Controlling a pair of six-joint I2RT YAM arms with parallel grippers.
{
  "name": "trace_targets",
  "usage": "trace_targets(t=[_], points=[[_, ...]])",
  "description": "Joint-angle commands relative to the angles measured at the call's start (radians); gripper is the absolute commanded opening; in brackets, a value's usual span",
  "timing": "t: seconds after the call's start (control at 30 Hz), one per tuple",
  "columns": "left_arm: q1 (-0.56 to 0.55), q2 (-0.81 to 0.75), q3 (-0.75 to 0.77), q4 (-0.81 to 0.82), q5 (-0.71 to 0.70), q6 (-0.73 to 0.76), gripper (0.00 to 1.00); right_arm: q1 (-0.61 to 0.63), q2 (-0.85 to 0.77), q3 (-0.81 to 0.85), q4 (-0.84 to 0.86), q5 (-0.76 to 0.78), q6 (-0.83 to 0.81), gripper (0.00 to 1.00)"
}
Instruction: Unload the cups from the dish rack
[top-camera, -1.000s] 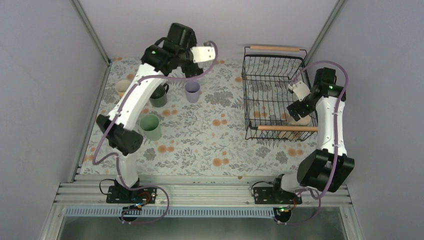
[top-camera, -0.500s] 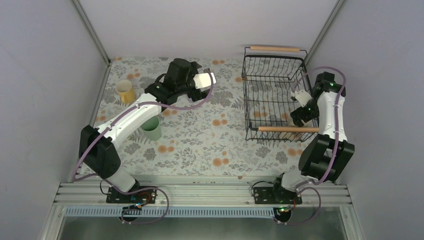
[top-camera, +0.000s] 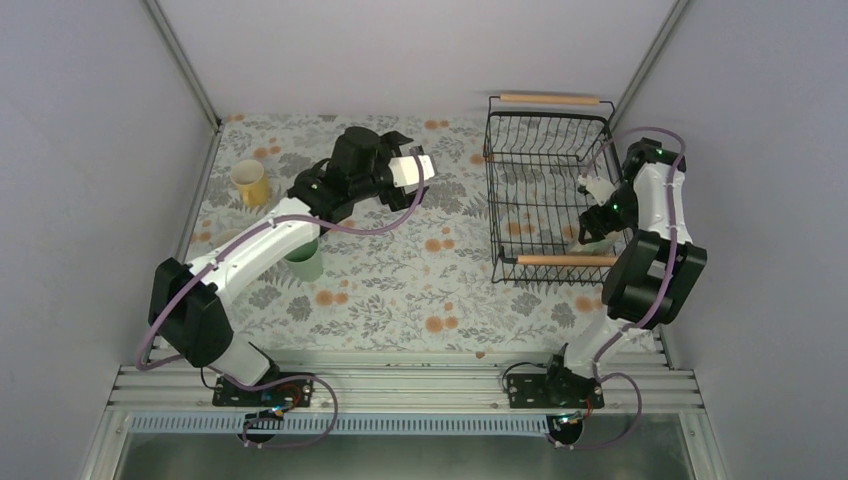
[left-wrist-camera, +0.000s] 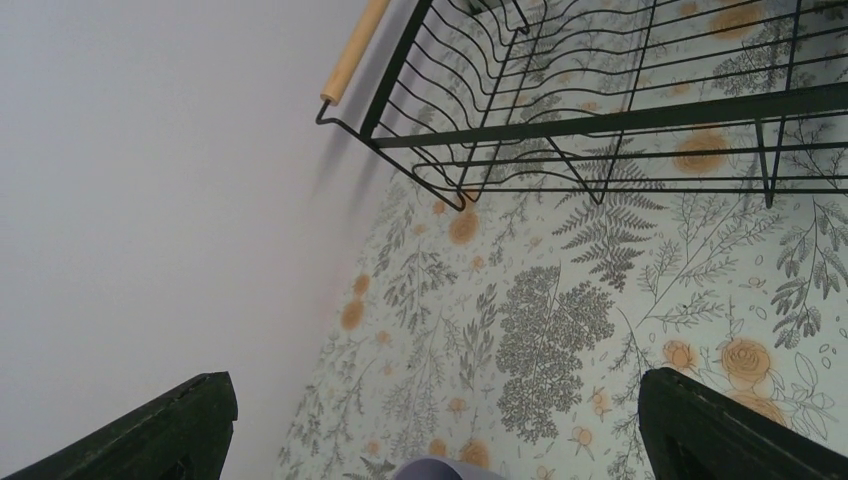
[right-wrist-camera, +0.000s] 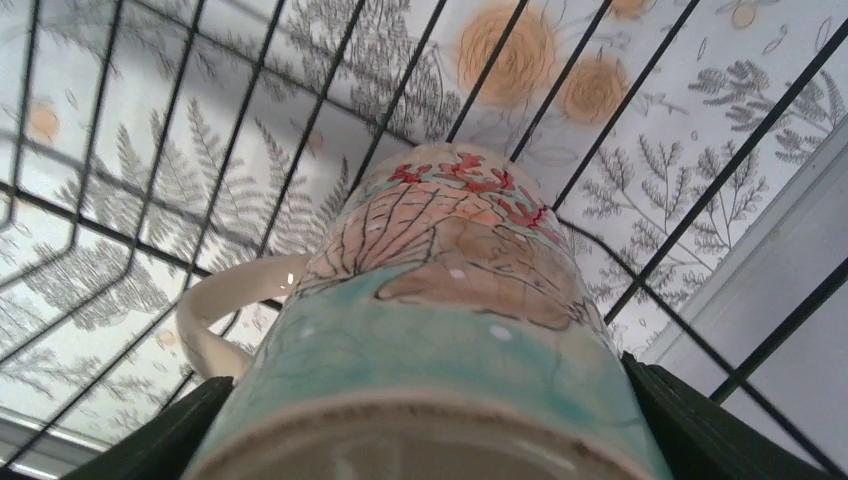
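The dish rack (top-camera: 497, 190), black wire with wooden handles, stands at the right. Inside it lies one cup (right-wrist-camera: 450, 270), teal and beige with a red and brown drawing and a cream handle at its left. My right gripper (right-wrist-camera: 420, 425) reaches down into the rack (right-wrist-camera: 230, 150), its fingers (right-wrist-camera: 690, 430) pressed against both sides of that cup. A yellow cup (top-camera: 249, 182) and a mint green cup (top-camera: 303, 262) stand on the mat at the left. My left gripper (top-camera: 420, 166) hangs open over the mat. Just under it shows a lavender cup's rim (left-wrist-camera: 450, 468).
The flowered mat (top-camera: 400, 280) covers the table. Grey walls close in the back and both sides; the wall (left-wrist-camera: 150, 200) is close to the left gripper. My left arm (top-camera: 260, 240) lies across the cups at the left and hides part of them.
My right gripper has gone lower into the rack and its fingers have narrowed onto the cup. My left arm has come down a little, still over the cups.
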Motion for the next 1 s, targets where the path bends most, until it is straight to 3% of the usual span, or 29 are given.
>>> trace_targets(t=[0.0, 0.4, 0.53, 0.7, 0.87, 0.97], points=[[-0.001, -0.043, -0.021, 0.025, 0.019, 0.006, 1.0, 0.001, 0.079, 0.049, 0.022, -0.072, 0.02, 0.59], [-0.015, -0.003, -0.025, 0.104, 0.063, 0.011, 1.0, 0.045, 0.237, 0.283, 0.021, -0.216, 0.067, 0.42], [-0.025, 0.06, 0.037, 0.086, 0.068, 0.011, 1.0, 0.062, 0.258, 0.308, 0.021, -0.265, 0.074, 0.34], [-0.044, 0.108, 0.076, 0.105, 0.103, 0.009, 1.0, 0.074, 0.232, 0.356, 0.021, -0.326, 0.083, 0.31], [-0.045, 0.111, -0.029, 0.415, 0.256, 0.002, 1.0, 0.089, 0.177, 0.403, 0.021, -0.383, 0.106, 0.25], [-0.047, 0.173, 0.021, 0.484, 0.33, -0.048, 1.0, 0.095, 0.148, 0.411, 0.021, -0.422, 0.123, 0.26]])
